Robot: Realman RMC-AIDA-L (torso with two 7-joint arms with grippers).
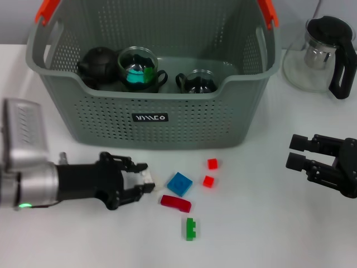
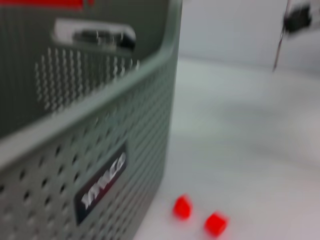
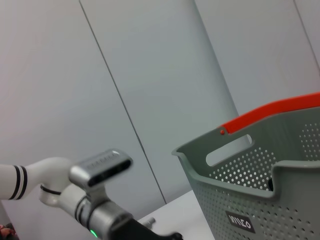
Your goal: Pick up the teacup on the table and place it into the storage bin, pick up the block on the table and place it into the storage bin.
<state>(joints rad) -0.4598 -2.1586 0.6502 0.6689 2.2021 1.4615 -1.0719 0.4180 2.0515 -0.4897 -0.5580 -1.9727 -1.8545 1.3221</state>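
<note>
The grey-green storage bin (image 1: 150, 106) stands at the back of the table and holds two glass teacups (image 1: 136, 70) (image 1: 198, 81) beside a black teapot (image 1: 97, 64). My left gripper (image 1: 146, 178) is low over the table in front of the bin, its fingers closed around a small pale block (image 1: 152, 178). Just to its right lie a blue block (image 1: 179, 183), two small red blocks (image 1: 212, 163) (image 1: 208, 181), a dark red block (image 1: 175, 203) and a green block (image 1: 191, 228). My right gripper (image 1: 298, 152) hovers open at the far right, holding nothing.
A glass teapot with a black lid and handle (image 1: 321, 53) stands on the table at the back right of the bin. The left wrist view shows the bin wall with its black label (image 2: 102, 182) and the two red blocks (image 2: 182, 207) (image 2: 215, 223).
</note>
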